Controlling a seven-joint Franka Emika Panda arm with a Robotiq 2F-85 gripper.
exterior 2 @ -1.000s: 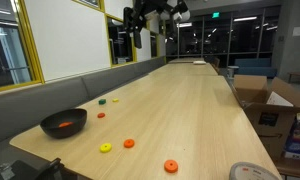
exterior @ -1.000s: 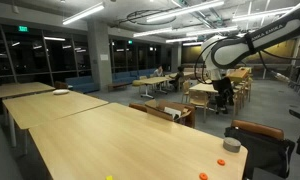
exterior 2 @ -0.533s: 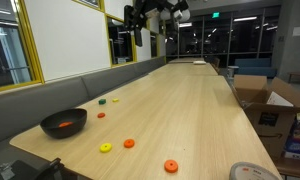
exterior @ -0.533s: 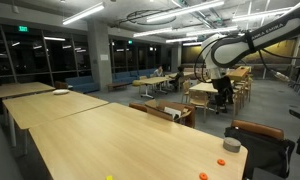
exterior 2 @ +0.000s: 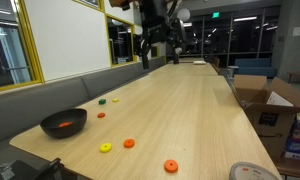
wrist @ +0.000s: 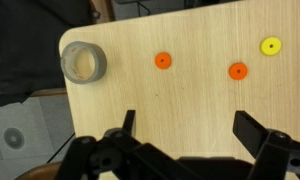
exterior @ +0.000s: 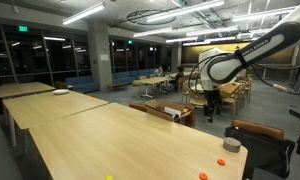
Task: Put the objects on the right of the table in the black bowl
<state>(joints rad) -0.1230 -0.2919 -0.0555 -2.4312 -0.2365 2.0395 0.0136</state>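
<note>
In the wrist view, two small orange discs (wrist: 163,61) (wrist: 237,71) lie on the pale wood table (wrist: 190,100), apart from each other. My gripper (wrist: 188,128) is open and empty, high above the table, with both discs ahead of its fingers. In an exterior view the discs (exterior 2: 128,143) (exterior 2: 171,166) lie near the table's near end. The black bowl (exterior 2: 64,122) stands to their left at the table corner, an orange-red disc inside it. My gripper (exterior 2: 158,50) hangs far above the table (exterior 2: 190,100). In an exterior view the arm and gripper (exterior: 208,92) are beyond the table (exterior: 120,135).
A yellow ring (wrist: 272,46) lies beside the discs; it also shows in an exterior view (exterior 2: 105,148). A roll of tape (wrist: 83,63) sits at the table corner. Small coloured bits (exterior 2: 103,101) lie past the bowl. Cardboard boxes (exterior 2: 265,100) stand beside the table.
The arm has swung and dropped lower in both exterior views. Nothing on the table has moved.
</note>
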